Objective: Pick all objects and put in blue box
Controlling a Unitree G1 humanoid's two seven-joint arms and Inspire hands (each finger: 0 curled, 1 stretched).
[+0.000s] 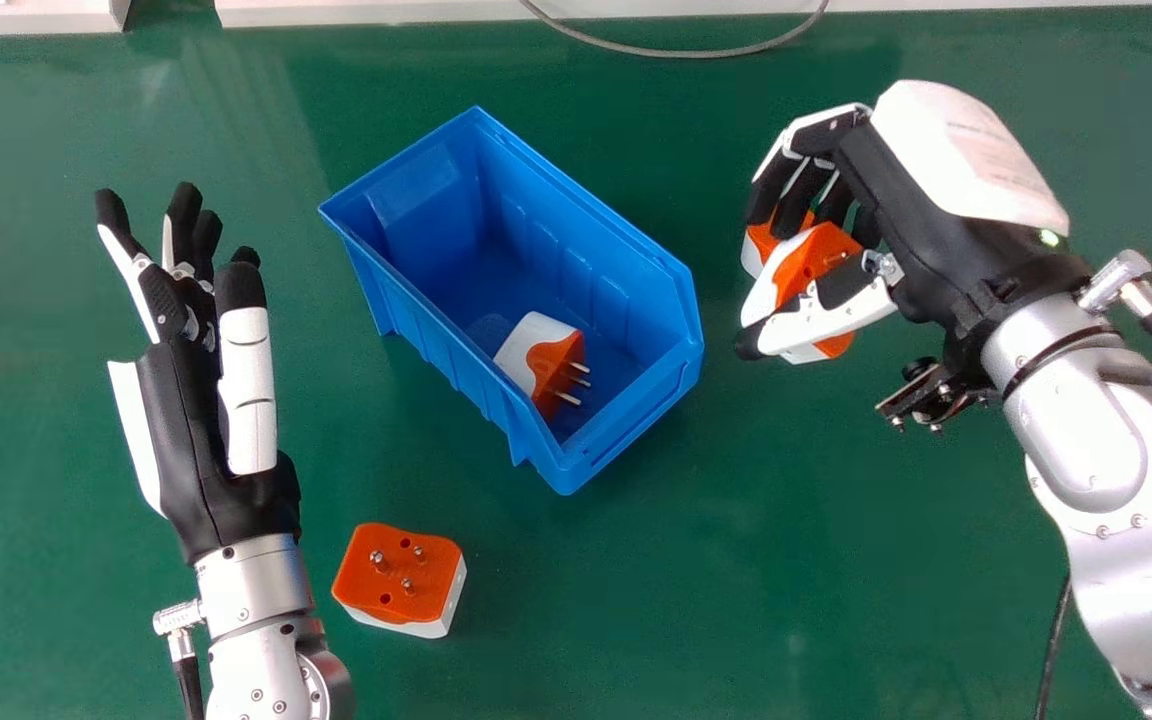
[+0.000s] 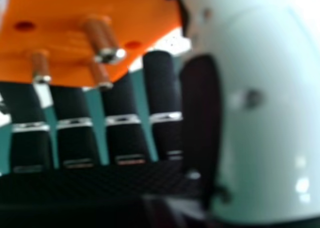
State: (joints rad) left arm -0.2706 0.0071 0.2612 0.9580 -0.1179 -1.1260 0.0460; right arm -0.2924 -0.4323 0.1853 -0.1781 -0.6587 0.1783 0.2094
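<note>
Fingers (image 1: 794, 212) of the right hand (image 1: 921, 215) grip an orange-and-white adapter (image 1: 816, 256) with three metal pins (image 2: 101, 38), the left hand (image 1: 191, 430) open.

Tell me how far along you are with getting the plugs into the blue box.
Partway, it seems. One plug already lies inside the blue box. The right hand grips at least one plug outside it; I can't tell how many are there. Another plug sits on the green table, left to collect.
</note>
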